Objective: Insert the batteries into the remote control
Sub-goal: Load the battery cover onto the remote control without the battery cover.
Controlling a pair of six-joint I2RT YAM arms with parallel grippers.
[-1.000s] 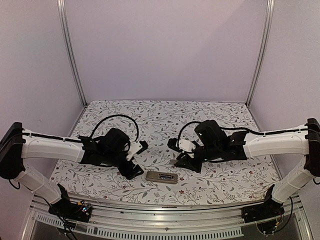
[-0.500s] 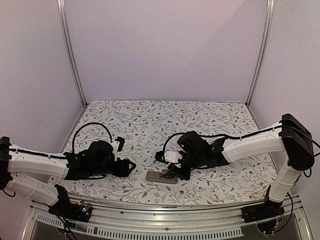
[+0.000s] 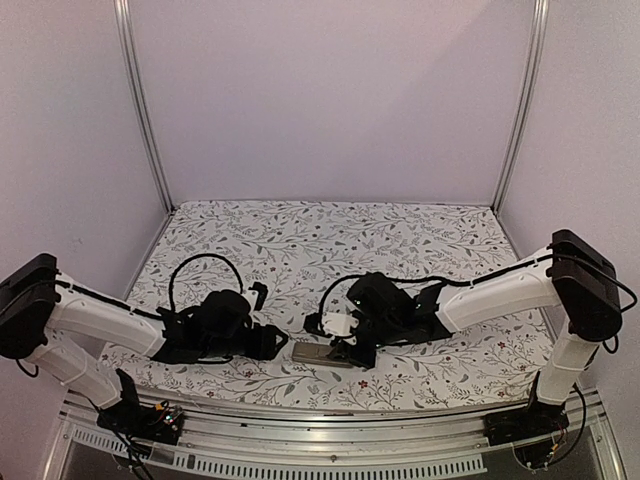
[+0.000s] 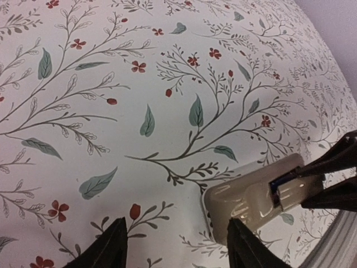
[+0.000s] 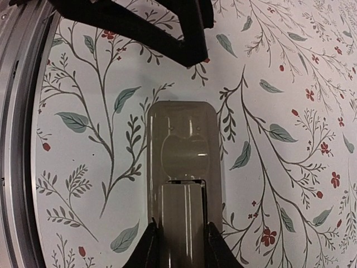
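1. Now the remote control (image 3: 318, 354) lies flat on the floral tabletop (image 3: 330, 240) near the front edge, between the two arms, grey-tan underside up. It sits where it sat a second ago.
2. The right gripper (image 5: 181, 224) was up and to the right of the remote a second ago, apart from it. Half a second ago it had come down to the remote's right end, and it is there now, low over the back.
3. Its jaws are nearly closed on a flat grey-tan cover piece (image 5: 182, 204). The piece fills the gap between the fingers and lies on the near part of the remote's back, narrower than the body. A thin dark seam marks its front edge.
4. The left gripper (image 4: 177, 222) stood at another angle a second ago. It has since turned, so the fingertips now point at the remote's rounded left end, just beside it. Whether a finger touches it I cannot tell.
5. The left jaws stand partly open, narrower than a second ago, with only tabletop between them; they hold nothing.
6. The batteries cannot be made out in any view.
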